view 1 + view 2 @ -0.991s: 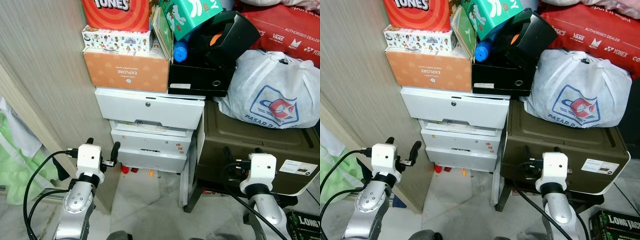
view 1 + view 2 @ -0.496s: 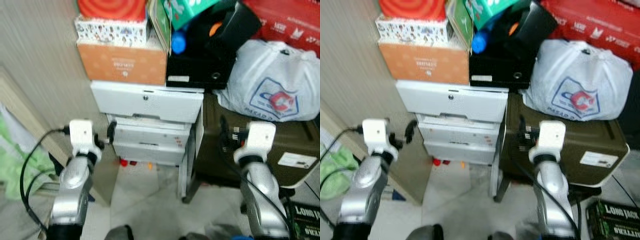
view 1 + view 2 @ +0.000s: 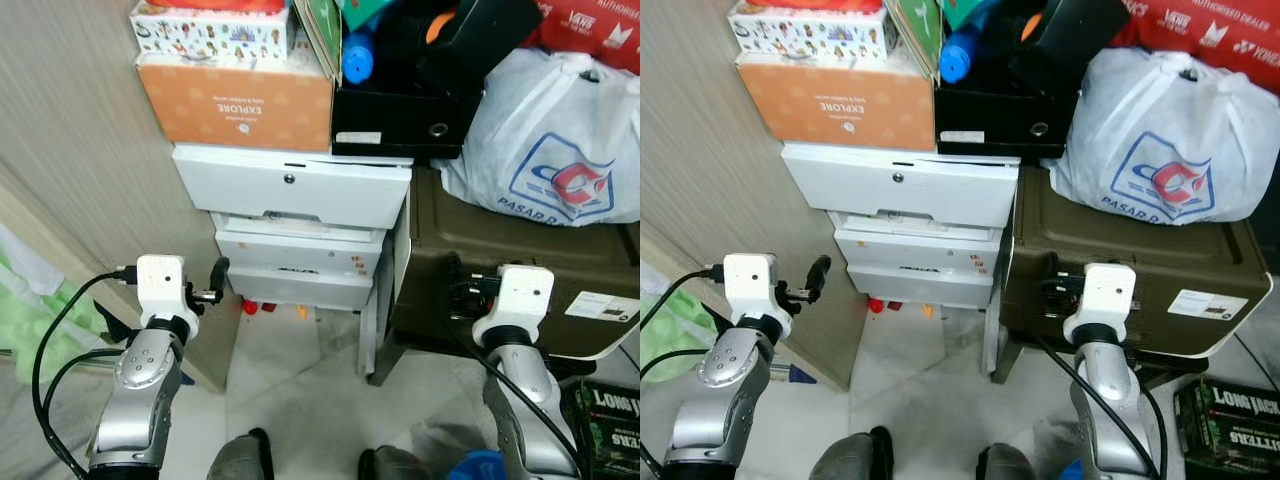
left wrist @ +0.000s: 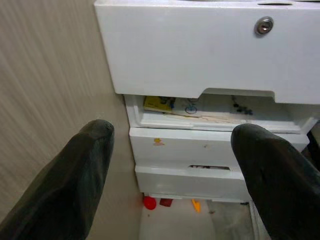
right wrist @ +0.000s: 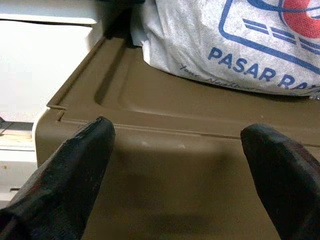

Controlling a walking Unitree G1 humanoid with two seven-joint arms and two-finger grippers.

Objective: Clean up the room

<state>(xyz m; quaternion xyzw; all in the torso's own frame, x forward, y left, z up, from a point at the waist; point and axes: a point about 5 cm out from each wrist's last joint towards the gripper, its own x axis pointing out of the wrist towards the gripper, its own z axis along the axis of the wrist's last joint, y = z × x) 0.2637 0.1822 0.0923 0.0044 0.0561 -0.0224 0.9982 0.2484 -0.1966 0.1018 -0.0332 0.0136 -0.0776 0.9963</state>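
Silver arms are sitting nearest, both raised w/ fingers spread wide and gripping nothing; left gripper (image 4: pixel 170 170) is pointing at the white drawer unit (image 3: pixel 300 190), right gripper (image 5: pixel 177 170) is facing the olive-brown storage box (image 3: pixel 1120 250); red bits (image 3: pixel 250 308) and an orange scrap (image 3: pixel 301 313) are lying on the pale floor (image 3: pixel 290 380) just under the bottom drawer; second drawer is standing ajar w/ papers (image 4: pixel 165 105) showing; farther up, an orange carton (image 3: pixel 240 100) and a black tray (image 3: pixel 400 125) are resting on the drawer unit; white plastic bag (image 3: pixel 1165 140) is sitting on the storage box lid, touching the black tray; wood-grain panel (image 3: pixel 80 150) is standing at left.
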